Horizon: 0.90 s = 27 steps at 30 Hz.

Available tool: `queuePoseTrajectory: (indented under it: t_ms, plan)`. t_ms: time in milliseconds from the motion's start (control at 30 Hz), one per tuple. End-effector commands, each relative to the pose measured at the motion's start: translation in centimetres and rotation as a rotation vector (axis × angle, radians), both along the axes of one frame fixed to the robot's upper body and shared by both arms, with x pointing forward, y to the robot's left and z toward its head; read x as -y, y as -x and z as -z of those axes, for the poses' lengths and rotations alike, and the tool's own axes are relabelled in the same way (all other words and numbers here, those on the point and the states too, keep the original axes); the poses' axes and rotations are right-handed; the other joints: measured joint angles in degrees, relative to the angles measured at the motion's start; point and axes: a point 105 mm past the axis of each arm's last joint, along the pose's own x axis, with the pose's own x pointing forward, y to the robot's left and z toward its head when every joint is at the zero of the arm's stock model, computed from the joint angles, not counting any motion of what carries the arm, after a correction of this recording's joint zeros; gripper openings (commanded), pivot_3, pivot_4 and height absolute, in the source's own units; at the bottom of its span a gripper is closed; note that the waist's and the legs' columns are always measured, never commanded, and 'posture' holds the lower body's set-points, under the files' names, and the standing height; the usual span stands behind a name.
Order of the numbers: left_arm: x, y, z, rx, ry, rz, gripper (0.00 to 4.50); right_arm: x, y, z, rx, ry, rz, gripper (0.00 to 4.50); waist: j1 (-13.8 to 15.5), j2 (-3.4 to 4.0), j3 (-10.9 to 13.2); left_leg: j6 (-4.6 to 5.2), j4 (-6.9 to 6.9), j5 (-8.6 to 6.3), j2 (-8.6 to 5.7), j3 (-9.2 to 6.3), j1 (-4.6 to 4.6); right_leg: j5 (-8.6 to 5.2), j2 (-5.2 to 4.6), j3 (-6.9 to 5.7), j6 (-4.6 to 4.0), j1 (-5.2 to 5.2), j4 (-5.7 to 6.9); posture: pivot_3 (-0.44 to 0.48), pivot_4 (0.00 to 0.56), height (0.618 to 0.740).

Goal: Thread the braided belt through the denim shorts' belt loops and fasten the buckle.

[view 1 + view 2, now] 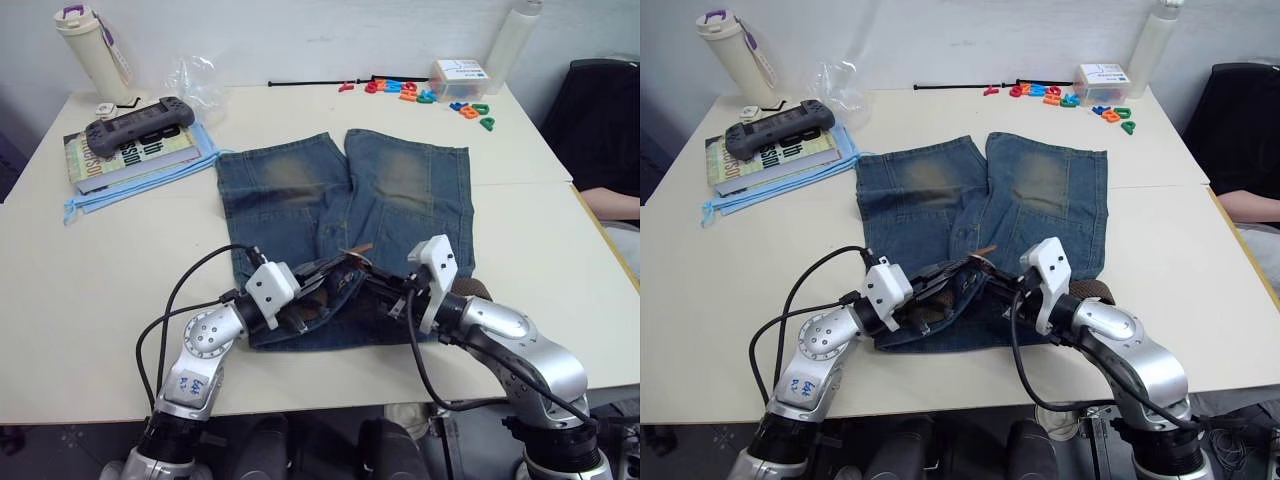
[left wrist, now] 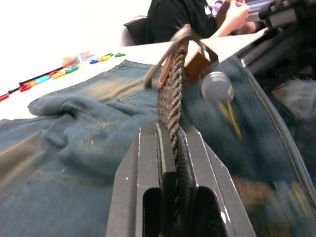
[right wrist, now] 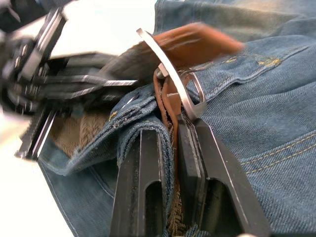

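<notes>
The wide cream-white table (image 1: 90,330) carries the faded blue denim shorts (image 1: 340,215), spread flat near the robot, legs with yellowish worn patches pointing to the far edge and the waistband at the near side. On the far left corner sit a stack of books (image 1: 135,155) with a dark grey game controller (image 1: 140,122) on top, beside a tall cream bottle (image 1: 92,50); bright plastic letters (image 1: 420,95) lie scattered along the far right. The dark-brown braided belt (image 2: 170,111) runs along the waistband. The left gripper (image 2: 170,148) is clamped on the woven strap. The right gripper (image 3: 170,148) pinches waistband denim and the brown strap together, just below the silver metal buckle (image 3: 170,81), which stands tilted at the middle of the waistband with the tan leather tip (image 3: 197,42) behind it.
</notes>
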Motion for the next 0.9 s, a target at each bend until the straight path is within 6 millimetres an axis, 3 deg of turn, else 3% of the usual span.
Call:
queuePoseTrajectory:
  t_ms: [33,300,333,367,467,567,800,900]
  plan:
    - [1.7,0.5,-1.7,0.063,0.032,0.048,0.0,-1.5,1.1,1.3,0.005,0.08,-0.067,0.02,-0.1,0.0,0.0,0.0,0.0,0.0,0.0,0.01,0.0,0.0,0.0,0.0,0.0,0.0,0.0,0.0,0.15,0.684]
    - [2.2,0.6,-1.3,0.048,0.033,0.063,0.0,-1.5,1.2,1.5,0.032,0.159,-0.022,0.02,0.2,0.0,0.0,-0.01,0.03,0.01,0.01,0.0,0.0,0.0,0.0,0.0,0.0,0.0,0.01,0.0,0.15,0.684]
    - [2.2,0.5,-1.3,0.047,0.033,0.061,0.0,-1.4,1.2,1.5,0.039,0.171,-0.012,1.08,0.3,0.0,0.0,-0.01,0.03,0.01,0.01,0.0,0.0,0.0,0.0,0.0,0.0,0.0,0.01,0.0,0.15,0.684]
    - [2.2,0.4,-1.4,0.046,0.039,0.06,0.0,-1.3,1.3,1.4,0.04,0.187,-0.01,1.35,0.4,0.0,0.0,-0.01,0.03,0.01,0.01,0.0,0.0,0.0,0.0,0.0,0.0,0.0,0.01,0.0,0.15,0.684]
    - [2.5,0.4,-1.5,0.05,0.044,0.068,0.0,-0.7,1.9,1.3,0.05,0.258,0.0,2.98,0.5,0.0,0.0,0.0,0.05,0.0,0.0,-0.01,-0.01,0.0,-0.02,0.0,0.0,0.02,-0.01,0.0,0.15,0.684]
    - [2.6,0.3,-1.5,0.05,0.044,0.07,0.0,0.2,2.4,0.1,0.063,0.287,0.025,4.14,0.5,-0.01,0.0,0.01,0.04,0.0,0.0,-0.01,-0.02,0.0,-0.02,-0.01,0.0,0.01,-0.03,0.0,0.15,0.684]
    - [2.9,0.4,-1.0,0.035,0.044,0.087,0.0,4.3,2.9,-4.4,0.118,0.339,0.101,4.14,0.7,0.0,0.0,0.05,0.04,-0.03,-0.01,-0.01,-0.03,0.01,-0.06,-0.04,0.0,0.06,-0.09,0.0,0.15,0.684]
    - [2.9,0.3,-0.8,0.031,0.042,0.088,0.0,4.9,3.0,-6.6,0.185,0.363,0.096,4.14,0.7,0.0,0.0,0.08,0.06,-0.05,-0.02,-0.01,-0.04,0.01,-0.07,-0.07,0.01,0.09,-0.13,0.0,0.15,0.684]
